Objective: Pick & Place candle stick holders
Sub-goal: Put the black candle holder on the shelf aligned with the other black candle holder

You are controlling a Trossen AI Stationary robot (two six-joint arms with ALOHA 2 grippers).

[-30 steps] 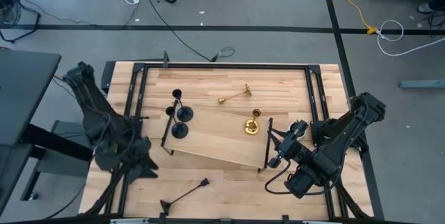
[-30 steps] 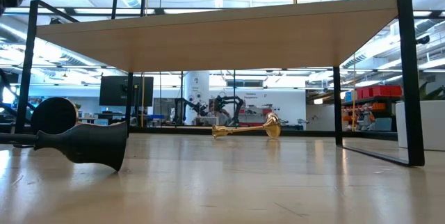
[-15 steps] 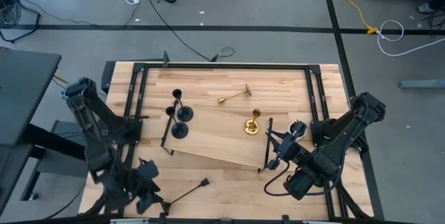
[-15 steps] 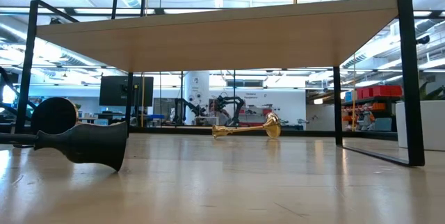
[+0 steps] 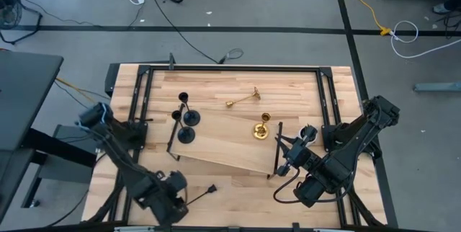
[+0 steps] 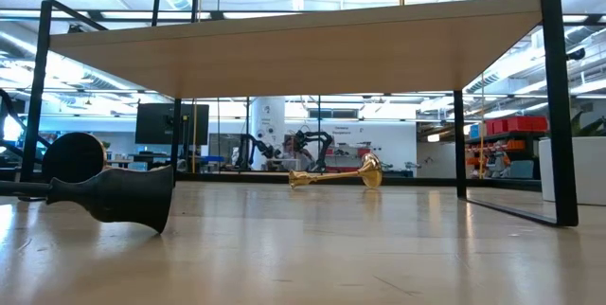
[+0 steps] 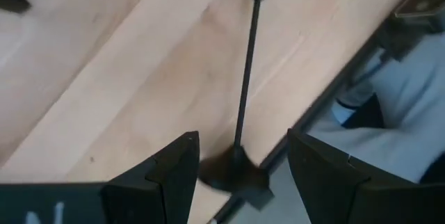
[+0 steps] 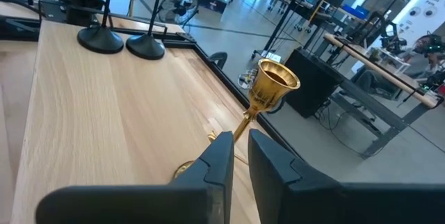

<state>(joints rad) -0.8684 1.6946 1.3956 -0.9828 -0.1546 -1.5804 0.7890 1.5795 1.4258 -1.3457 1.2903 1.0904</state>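
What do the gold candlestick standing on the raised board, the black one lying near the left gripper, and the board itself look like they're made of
The standing gold candlestick looks like polished brass or brass-plated metal: bright highlights on its cup. The lying black candlestick seems matte-coated metal, dull with hardly any glare. The raised board appears to be pale wood: visible grain and joined strips.

No readable text, label or number shows anywhere; distant signage seems illegible.
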